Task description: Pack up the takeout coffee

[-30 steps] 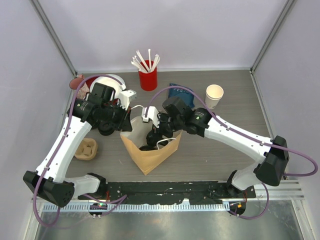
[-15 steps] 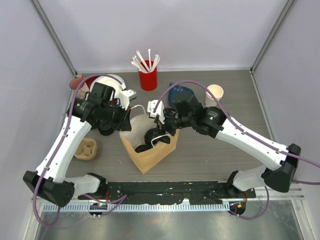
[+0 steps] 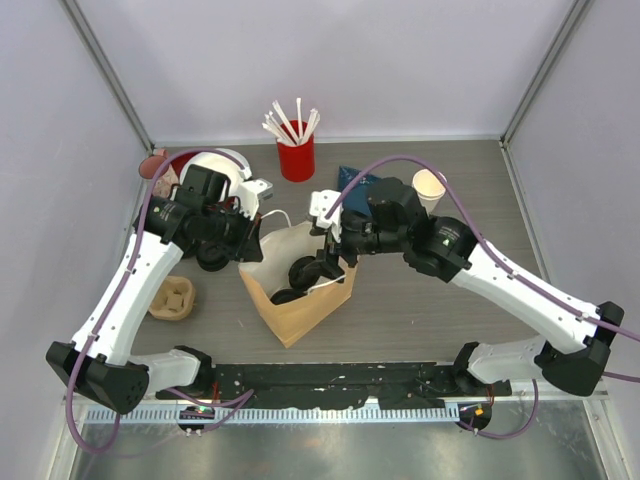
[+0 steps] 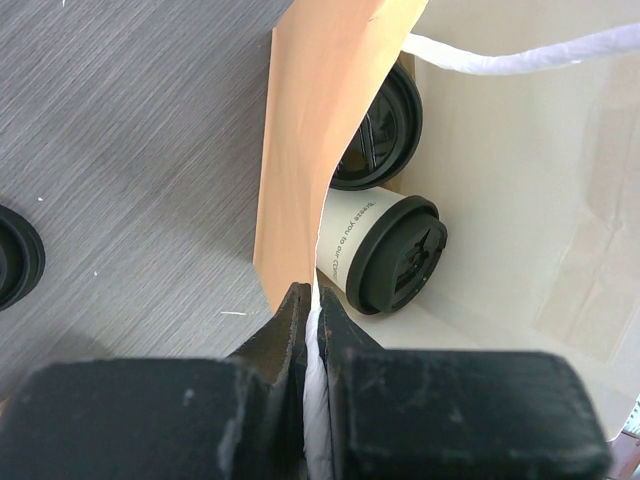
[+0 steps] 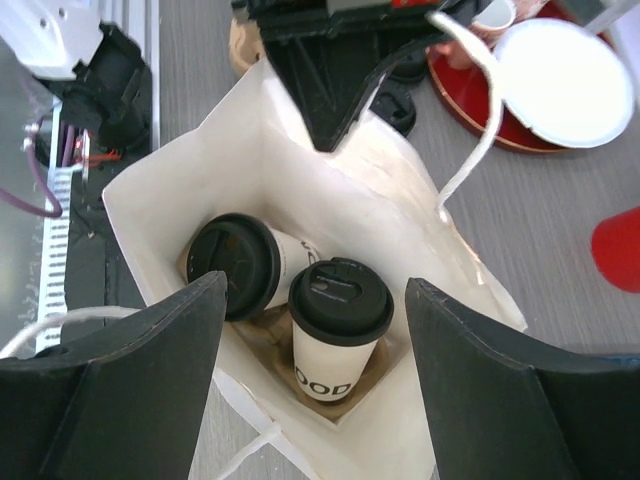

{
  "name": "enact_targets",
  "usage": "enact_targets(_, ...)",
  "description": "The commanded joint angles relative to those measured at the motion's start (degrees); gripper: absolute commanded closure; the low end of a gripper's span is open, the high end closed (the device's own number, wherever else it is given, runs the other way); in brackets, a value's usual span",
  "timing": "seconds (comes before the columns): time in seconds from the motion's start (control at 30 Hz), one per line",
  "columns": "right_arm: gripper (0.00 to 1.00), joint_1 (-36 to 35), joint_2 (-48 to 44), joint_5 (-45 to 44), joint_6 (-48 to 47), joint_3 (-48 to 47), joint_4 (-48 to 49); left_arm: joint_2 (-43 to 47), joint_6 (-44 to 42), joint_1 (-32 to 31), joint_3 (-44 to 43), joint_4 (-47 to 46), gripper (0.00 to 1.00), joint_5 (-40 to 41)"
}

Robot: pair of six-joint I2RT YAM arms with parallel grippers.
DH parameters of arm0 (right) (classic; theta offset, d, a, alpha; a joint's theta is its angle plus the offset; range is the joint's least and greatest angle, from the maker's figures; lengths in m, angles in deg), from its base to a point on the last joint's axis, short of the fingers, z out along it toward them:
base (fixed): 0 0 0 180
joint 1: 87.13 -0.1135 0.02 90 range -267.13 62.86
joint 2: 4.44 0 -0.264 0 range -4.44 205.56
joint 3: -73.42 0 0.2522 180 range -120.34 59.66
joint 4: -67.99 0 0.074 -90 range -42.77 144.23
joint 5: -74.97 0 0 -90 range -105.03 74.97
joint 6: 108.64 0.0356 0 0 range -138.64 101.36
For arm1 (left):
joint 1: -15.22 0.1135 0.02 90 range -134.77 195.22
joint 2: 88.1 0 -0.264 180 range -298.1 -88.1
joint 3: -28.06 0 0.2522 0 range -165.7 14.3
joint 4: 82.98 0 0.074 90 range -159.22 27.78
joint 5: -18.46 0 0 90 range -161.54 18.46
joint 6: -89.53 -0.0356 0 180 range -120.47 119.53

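Both takeout coffee cups are inside the brown paper bag (image 3: 296, 305) at the table's middle. One cup (image 5: 340, 305) stands upright in the bag. The other cup (image 5: 236, 266) leans against it on the side toward the arm bases. In the left wrist view the two black lids (image 4: 397, 258) (image 4: 385, 125) show past the bag's wall (image 4: 300, 150). My left gripper (image 4: 312, 295) is shut on the bag's far-left rim, holding the mouth wide. My right gripper (image 5: 315, 290) hangs open above the bag's mouth, a finger on either side of the upright cup and touching nothing.
A red straw holder (image 3: 296, 160) stands at the back. A lidless paper cup (image 3: 428, 190) and a blue packet (image 3: 362, 183) are back right. A cardboard cup carrier (image 3: 172, 298) lies left, a red plate (image 3: 185, 163) back left, a loose black lid (image 4: 15, 258) beside the bag.
My right gripper has lifted out of the bag, jaws still open. The cup stays in the bag. The left gripper has not moved.
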Motion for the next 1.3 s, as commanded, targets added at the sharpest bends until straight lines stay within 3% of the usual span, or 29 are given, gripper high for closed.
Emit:
enact_targets(0.0, 0.23, 0.1, -3.6, -4.3, 4.8, -2.9, 6.5, 0.1, -0.3, 0.2, -1.8, -0.7, 1.00, -0.5)
enact_targets(0.27, 0.23, 0.1, -5.9, -10.2, 9.4, -2.3, 13.4, -0.1, -0.4, 0.2, -1.6, -0.9, 1.00, -0.3)
enact_targets(0.53, 0.21, 0.1, -6.5, -27.1, 11.5, -1.0, 16.4, 0.0, -0.3, 0.2, -1.8, -0.9, 1.00, -0.4)
enact_targets(0.8, 0.21, 0.5, -4.3, -27.2, 11.8, -2.2, 14.2, 0.0, -0.2, 0.2, -1.8, -0.4, 1.00, -0.3)
enact_targets(0.97, 0.21, 1.2, -3.9, -26.4, 11.9, -2.2, 13.9, 0.1, -0.2, 0.2, -2.0, -0.4, 0.89, -0.2)
enact_targets(1.1, 0.21, 1.6, -3.3, -26.4, 12.0, -2.3, 13.5, 0.1, -0.1, 0.2, -2.6, -0.1, 0.71, 0.1)
enact_targets(1.27, 0.21, 2.1, -2.9, -25.6, 12.1, -2.5, 13.5, 0.3, -0.3, 0.2, -4.3, 0.3, 0.57, 0.8)
